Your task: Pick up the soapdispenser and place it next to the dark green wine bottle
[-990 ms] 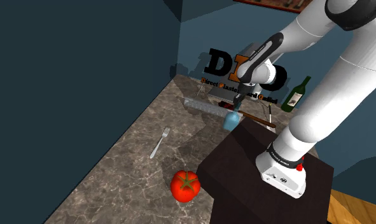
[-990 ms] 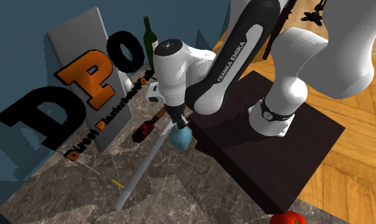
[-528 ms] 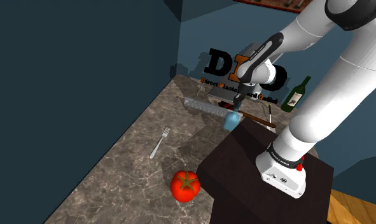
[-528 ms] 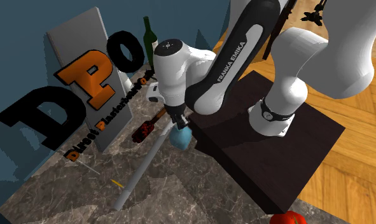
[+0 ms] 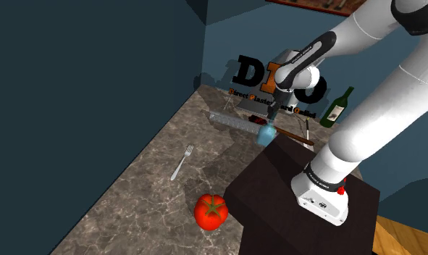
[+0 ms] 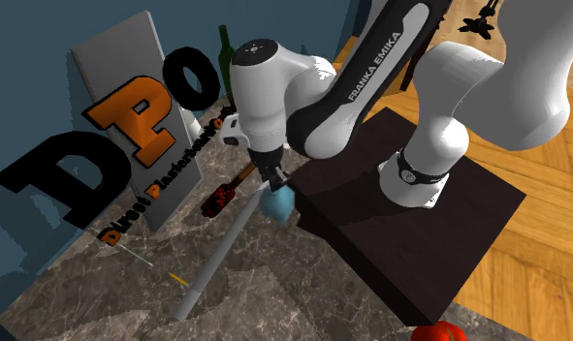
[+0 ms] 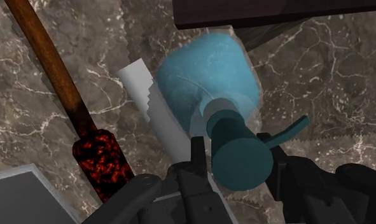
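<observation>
Closure of the gripper (image 7: 237,159) on the soap dispenser (image 7: 205,76) is recorded: the two black fingers (image 7: 197,159) are pressed against either side of its dark teal pump head, and the pale blue translucent body hangs beyond them. In the second exterior view the gripper (image 6: 272,181) is pointed downward, with the soap dispenser (image 6: 279,203) directly beneath it, just beside a corner of the dark stand (image 6: 371,242). Whether the base touches the marbled counter (image 5: 154,195) cannot be told.

A long grey rod is seen lying on the counter under the dispenser's body, and a brown-handled brush (image 7: 60,76) with a red-and-black head lies near it.

The dark green wine bottle (image 5: 338,106) is stood upright at the wall, to the shoulder view's right of the lettered sign (image 5: 248,72), well apart from the soap dispenser. A fork (image 5: 182,162) and a red tomato (image 5: 211,211) are noted on the counter nearer the camera, apart from each other.
</observation>
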Action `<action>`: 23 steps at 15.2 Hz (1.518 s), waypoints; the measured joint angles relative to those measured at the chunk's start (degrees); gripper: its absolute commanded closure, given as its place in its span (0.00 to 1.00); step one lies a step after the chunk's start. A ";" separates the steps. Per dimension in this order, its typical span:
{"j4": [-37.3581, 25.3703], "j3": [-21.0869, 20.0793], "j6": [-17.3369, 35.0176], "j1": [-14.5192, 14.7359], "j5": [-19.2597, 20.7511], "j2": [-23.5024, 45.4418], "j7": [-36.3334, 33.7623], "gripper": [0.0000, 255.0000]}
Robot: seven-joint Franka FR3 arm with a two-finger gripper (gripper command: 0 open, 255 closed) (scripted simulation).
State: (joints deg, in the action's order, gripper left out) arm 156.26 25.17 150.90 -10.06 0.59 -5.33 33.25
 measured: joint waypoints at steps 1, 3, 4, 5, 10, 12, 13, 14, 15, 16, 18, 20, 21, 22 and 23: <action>-0.09 -0.06 -0.92 -0.22 0.75 -0.90 -0.52 1.00; -0.22 -0.27 -2.79 -0.65 2.12 -2.76 -1.54 1.00; -0.45 -0.35 -3.89 -0.90 2.74 -3.70 -1.91 1.00; -0.60 -0.49 -4.73 -1.04 3.16 -4.43 -2.28 1.00; -1.86 -1.37 -9.95 -1.82 5.15 -8.58 -4.04 1.00; -2.11 -1.69 -11.88 -2.19 5.84 -10.34 -4.55 1.00; -2.47 -1.88 -13.12 -2.37 6.15 -11.26 -4.79 1.00; -2.81 -1.96 -13.97 -2.48 6.30 -11.79 -4.87 1.00; -3.03 -2.13 -14.87 -2.59 6.51 -12.48 -5.07 1.00; -3.36 -2.41 -15.90 -2.61 6.63 -13.20 -5.40 1.00; -3.95 -2.75 -17.68 -2.77 6.90 -14.41 -5.74 1.00; -4.95 -3.02 -19.82 -2.92 7.07 -15.59 -5.91 1.00; -5.17 -3.15 -20.59 -3.01 7.19 -16.15 -6.01 1.00; -5.55 -3.34 -21.56 -3.06 7.26 -16.75 -6.17 1.00; -5.74 -3.54 -22.32 -3.10 7.34 -17.32 -6.37 1.00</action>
State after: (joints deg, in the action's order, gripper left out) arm 150.52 21.62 128.58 -13.16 7.93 -22.65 26.88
